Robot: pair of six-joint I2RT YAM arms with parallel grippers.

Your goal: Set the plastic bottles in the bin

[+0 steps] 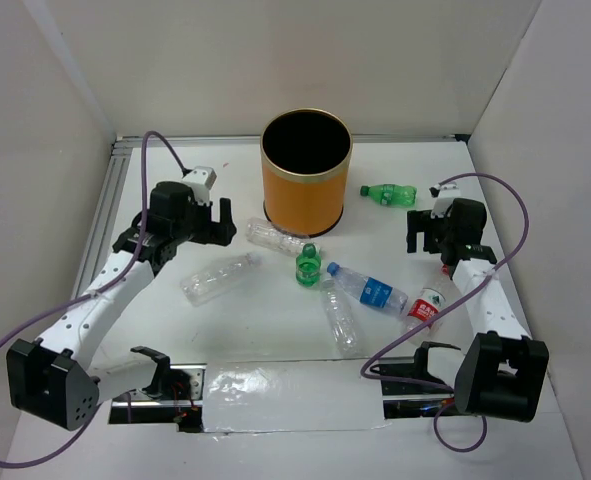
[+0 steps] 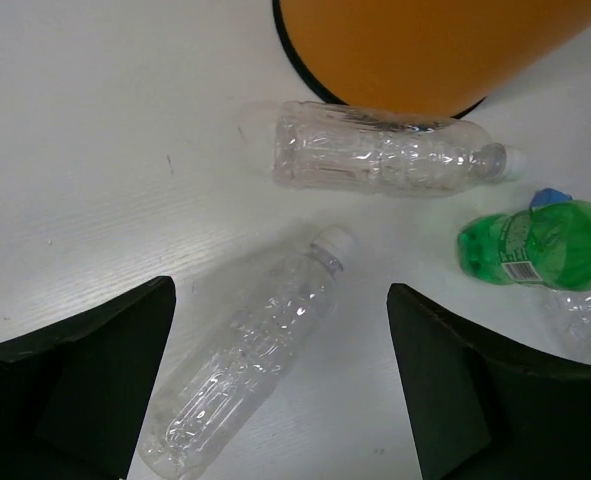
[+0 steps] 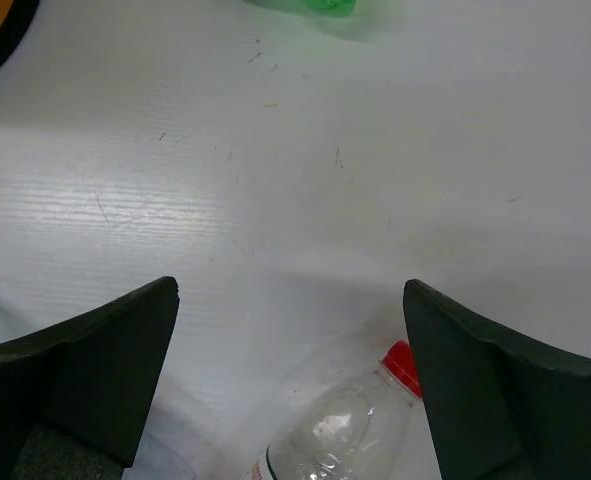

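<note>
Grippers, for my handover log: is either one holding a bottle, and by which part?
Nothing is held: the left gripper and the right gripper both stand open and empty.

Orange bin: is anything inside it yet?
The bin shows only a dark interior from the top view; no bottle is visible in it. Its depth is in shadow and the near wall covers part of the floor, so that part cannot be checked.

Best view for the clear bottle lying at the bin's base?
Left wrist: the clear bottle lies whole and close up, cap to the right, just below the orange bin. Top external also shows it whole, but small, at the bin's foot. Right wrist misses it.
</note>
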